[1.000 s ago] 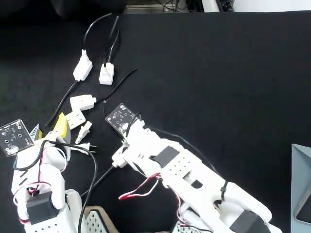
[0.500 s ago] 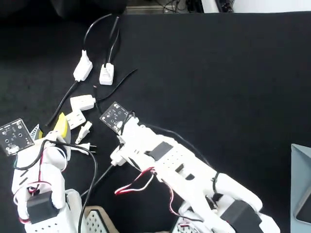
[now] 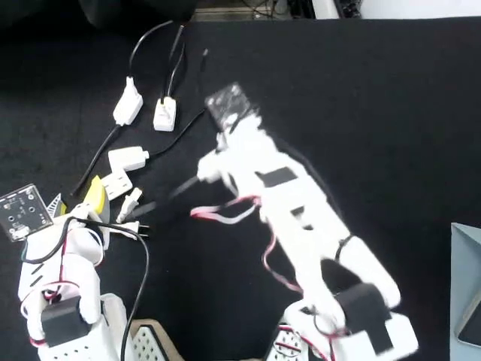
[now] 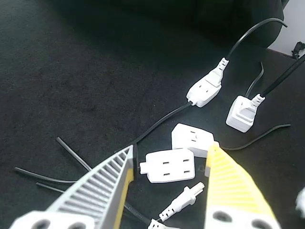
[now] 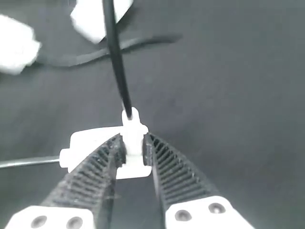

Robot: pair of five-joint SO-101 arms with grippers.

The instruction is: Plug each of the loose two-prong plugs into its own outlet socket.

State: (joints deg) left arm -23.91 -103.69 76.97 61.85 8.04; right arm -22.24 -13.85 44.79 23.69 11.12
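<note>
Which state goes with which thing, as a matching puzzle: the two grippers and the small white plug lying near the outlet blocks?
Things:
1. left gripper
2. right gripper
3. loose plug

States:
a. lying free on the table
b. shut on the corded plug
c. open

Pairs: 1-c, 2-b, 3-a

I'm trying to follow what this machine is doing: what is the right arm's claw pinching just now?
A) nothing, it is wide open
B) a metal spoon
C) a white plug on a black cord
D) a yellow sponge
C: in the right wrist view, the right gripper is closed on a white plug, whose black cord runs away from it.
</note>
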